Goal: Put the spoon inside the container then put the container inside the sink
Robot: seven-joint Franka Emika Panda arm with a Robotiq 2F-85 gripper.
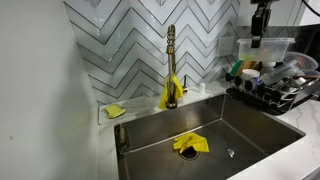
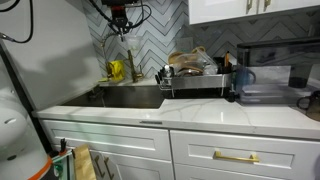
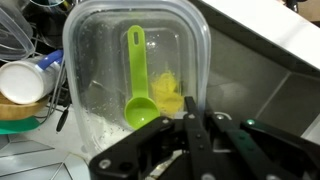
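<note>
Your claw (image 3: 198, 120) is clenched on the near rim of the container (image 3: 105, 60), a clear plastic tub with rounded corners and a cloudy, scratched bottom. The green spoon (image 3: 138, 85) lies inside it, with its bowl toward the claw and its handle pointing away. The container hangs in the air over the end of the dish rack (image 1: 275, 90), just beside the sink (image 1: 255, 125). The wrist view shows you the spoon in the tub, a yellow patch seen through the clear bottom, and a white cup (image 3: 22, 82) in the rack at the left. In an exterior view you see instead the whole steel sink, with a yellow cloth (image 1: 190, 143) on its bottom near the drain (image 1: 230, 153), the brass tap (image 1: 171, 65) behind it and a yellow sponge (image 1: 116, 111) on the ledge. In an exterior view the claw (image 2: 118, 20) is small at the top, above the tap, and there the tub is hard to make out. The counter (image 2: 230, 115) is white, the cabinets (image 2: 110, 145) below are white with a brass handle (image 2: 235, 156), and the wall carries pale zigzag tiles (image 1: 110, 40).
</note>
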